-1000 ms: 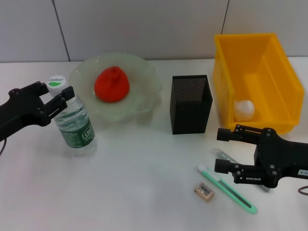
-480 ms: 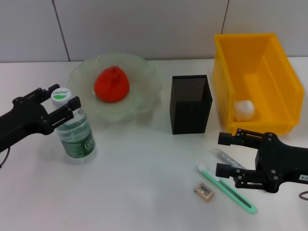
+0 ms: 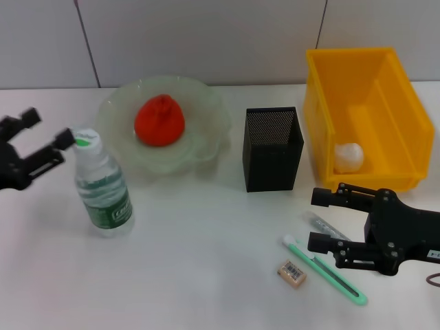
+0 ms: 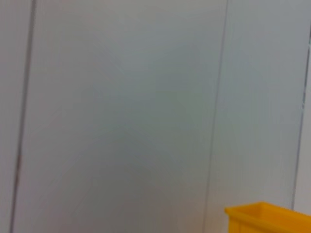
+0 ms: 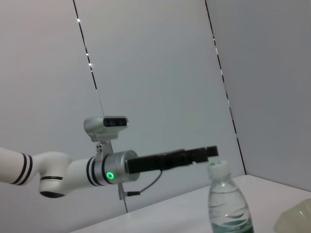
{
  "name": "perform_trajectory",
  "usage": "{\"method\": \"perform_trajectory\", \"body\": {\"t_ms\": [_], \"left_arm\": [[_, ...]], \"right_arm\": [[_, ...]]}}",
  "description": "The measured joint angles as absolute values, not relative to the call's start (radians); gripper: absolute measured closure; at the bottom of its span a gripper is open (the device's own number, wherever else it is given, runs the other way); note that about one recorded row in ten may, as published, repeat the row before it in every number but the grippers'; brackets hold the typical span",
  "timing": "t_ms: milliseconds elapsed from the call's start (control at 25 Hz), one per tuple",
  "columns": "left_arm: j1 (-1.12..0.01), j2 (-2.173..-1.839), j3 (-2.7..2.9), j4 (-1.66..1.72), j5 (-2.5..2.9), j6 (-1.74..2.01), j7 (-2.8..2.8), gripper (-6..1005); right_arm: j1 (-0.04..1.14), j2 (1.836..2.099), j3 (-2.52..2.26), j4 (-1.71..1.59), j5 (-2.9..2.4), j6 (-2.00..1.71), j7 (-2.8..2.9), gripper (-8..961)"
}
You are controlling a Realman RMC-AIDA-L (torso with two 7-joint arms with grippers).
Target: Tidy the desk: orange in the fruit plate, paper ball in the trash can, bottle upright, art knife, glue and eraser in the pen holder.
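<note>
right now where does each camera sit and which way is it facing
Head: high on the body, looking down at the table; both the left gripper and the right gripper show.
Left wrist: faces the wall, catching a corner of the trash can; no arm shows.
Right wrist: low, looking across at the left gripper.
Head and right wrist share the bottle.

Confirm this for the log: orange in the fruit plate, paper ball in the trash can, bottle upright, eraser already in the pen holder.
One item is wrong: the eraser is not in the pen holder. The head view shows it lying on the desk in front of the holder. The orange in the fruit plate, the paper ball in the trash can and the upright bottle stand.
</note>
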State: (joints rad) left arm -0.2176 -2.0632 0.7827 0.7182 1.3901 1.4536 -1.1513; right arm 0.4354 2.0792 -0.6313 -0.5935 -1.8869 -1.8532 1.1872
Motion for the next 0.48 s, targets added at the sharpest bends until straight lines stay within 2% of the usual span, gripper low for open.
{"method": "perform_trajectory", "body": {"t_ms": [120, 480], "left_arm": [[-0.206, -2.058, 0.715, 0.715, 1.394, 1.533, -1.151, 188], [-0.173, -1.994, 0.705, 0.668, 1.481, 1.779, -1.147, 184]], "right_arm": [[0.436, 2.080, -0.631, -0.594, -1.887, -1.849, 1.187, 219], [0.436, 2.076, -0.629, -0.634, -1.886, -1.855, 1.240, 222]]}}
